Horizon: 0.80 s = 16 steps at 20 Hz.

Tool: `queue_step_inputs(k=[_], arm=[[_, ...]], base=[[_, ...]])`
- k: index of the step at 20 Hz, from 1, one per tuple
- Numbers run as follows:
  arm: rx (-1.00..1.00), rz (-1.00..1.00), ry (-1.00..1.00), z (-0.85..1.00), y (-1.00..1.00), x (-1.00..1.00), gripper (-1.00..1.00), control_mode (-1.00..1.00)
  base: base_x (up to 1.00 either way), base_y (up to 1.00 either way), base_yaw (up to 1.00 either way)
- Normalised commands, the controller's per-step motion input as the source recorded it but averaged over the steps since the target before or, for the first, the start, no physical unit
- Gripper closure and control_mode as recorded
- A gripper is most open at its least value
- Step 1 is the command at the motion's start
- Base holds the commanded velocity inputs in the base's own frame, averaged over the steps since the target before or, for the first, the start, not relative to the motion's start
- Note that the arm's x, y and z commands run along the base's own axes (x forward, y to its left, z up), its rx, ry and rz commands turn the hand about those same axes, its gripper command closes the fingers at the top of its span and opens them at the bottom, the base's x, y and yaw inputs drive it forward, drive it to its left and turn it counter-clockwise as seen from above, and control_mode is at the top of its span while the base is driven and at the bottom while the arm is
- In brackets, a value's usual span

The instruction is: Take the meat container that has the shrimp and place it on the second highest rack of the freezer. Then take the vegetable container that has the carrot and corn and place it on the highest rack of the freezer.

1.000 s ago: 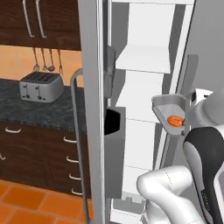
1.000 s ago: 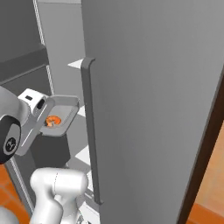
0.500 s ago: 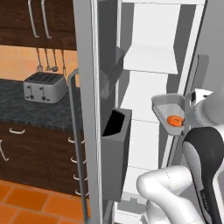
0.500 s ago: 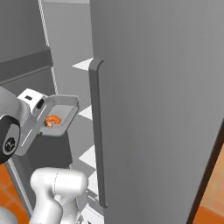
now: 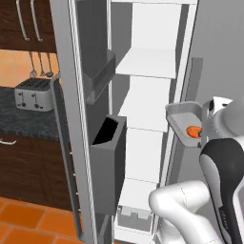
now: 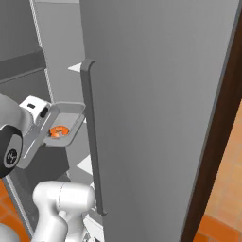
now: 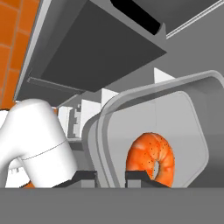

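My gripper is pinched nearly shut on the rim of the meat container, a grey tray with rounded corners; in the hand view my two dark fingertips stand on either side of the tray's near wall, one outside it and one inside, with the wall clamped between them. The shrimp lies curled in the tray just beyond my inner fingertip, orange-red and speckled, touching the tray floor and close against the wall I hold; it is far smaller than the tray around it.

From the left base view the meat container hangs in the air at my hand, held out level toward the freezer, with the shrimp at the end of the tray nearest my wrist; the tray sits in front of the open interior, lower than the white shelf that shows near the top, and I cannot tell whether it has crossed the threshold. The open door stands to the left with its dark grey door bins; a toaster rests on the counter beyond it.

From the right base view the meat container sits just beside the long bar handle of the closed grey door; the shrimp rests at its near end.
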Motion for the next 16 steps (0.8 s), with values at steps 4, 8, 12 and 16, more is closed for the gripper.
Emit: queue_step_inputs(k=[4,8,12,16], arm=[[0.0,0.0,0.0,0.0,0.0,0.0,1.0,1.0],[0.0,0.0,0.0,0.0,0.0,0.0,1.0,1.0],[0.0,0.0,0.0,0.0,0.0,0.0,1.0,1.0],[0.0,0.0,0.0,0.0,0.0,0.0,1.0,1.0]], base=[[0.08,0.18,0.0],[0.26,0.35,0.0],[0.32,0.25,0.0],[0.31,0.2,0.0]])
